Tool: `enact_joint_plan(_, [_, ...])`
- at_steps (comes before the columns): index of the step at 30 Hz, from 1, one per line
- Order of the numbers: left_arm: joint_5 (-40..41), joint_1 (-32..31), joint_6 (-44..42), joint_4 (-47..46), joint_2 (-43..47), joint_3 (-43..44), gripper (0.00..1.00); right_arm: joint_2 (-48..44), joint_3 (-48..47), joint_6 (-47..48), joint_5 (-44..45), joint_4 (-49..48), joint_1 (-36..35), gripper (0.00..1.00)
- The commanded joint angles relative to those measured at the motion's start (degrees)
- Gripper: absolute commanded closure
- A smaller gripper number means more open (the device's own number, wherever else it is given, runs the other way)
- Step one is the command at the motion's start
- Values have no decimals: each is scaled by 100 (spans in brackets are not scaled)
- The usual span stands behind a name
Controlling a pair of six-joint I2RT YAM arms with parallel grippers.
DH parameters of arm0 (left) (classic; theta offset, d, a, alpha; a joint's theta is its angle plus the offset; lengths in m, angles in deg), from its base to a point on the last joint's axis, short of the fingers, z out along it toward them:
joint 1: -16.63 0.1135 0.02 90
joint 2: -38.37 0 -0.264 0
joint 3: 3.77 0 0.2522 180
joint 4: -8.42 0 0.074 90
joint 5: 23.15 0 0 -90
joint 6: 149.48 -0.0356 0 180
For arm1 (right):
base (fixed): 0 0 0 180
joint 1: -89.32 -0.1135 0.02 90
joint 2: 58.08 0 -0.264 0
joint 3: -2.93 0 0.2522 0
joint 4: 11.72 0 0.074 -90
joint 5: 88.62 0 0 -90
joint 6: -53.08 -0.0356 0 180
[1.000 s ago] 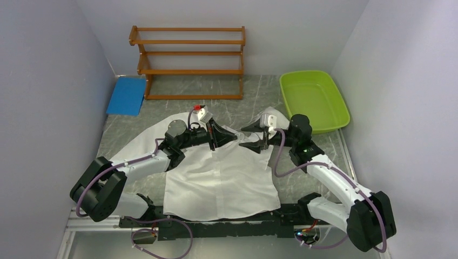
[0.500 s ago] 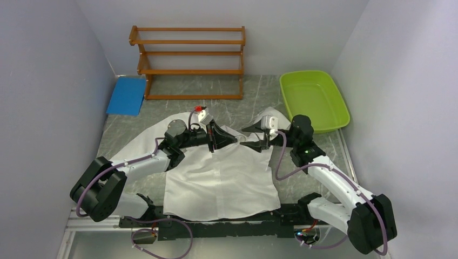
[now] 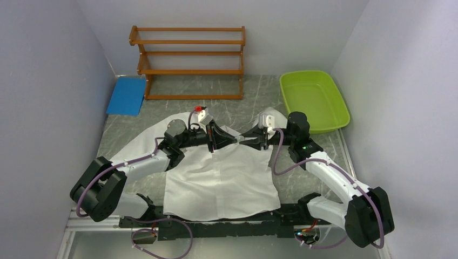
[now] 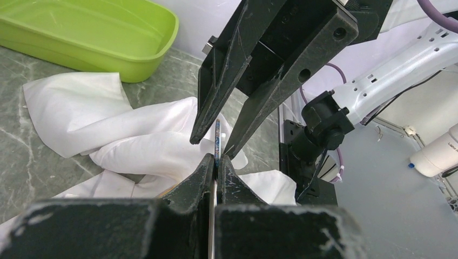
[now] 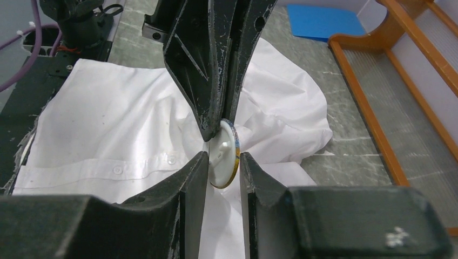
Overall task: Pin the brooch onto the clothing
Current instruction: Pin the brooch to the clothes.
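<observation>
White brooch (image 5: 224,154), left tool (image 4: 216,162) pinching (edge-on)

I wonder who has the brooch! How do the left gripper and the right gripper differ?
The left gripper is shut on the brooch; the right gripper is open, its fingers standing either side of it. In the top view the left gripper reaches in from the left, the right gripper from the right. Both meet over the white shirt.

Top view, upper left: orange wooden rack (image 3: 187,62), three tiers, against back wall (image 3: 227,13); blue flat pad (image 3: 126,95) just left of it on grey marbled table (image 3: 258,93); lime-green tub (image 3: 312,100) upper right.
</observation>
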Motion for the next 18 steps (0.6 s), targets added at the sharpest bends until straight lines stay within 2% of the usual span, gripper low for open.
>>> enact_joint_plan(1, [-193, -2, -35, -328, 98, 228, 97, 160, -387, 31, -112, -12, 24, 70])
enact_joint_plan(5, [-229, -10, -87, -177, 129, 280, 97, 314, -578, -111, 96, 241, 23, 74])
enact_joint_plan(11, [-226, -8, -124, -128, 186, 290, 97, 368, -641, -310, 287, 265, 21, 85])
enact_joint_plan(14, [-233, -10, -120, -190, 205, 256, 97, 376, -663, -406, 434, 283, 22, 94])
enact_joint_plan(18, [-167, -7, -123, -258, 259, 182, 97, 390, -674, -383, 511, 365, 22, 99])
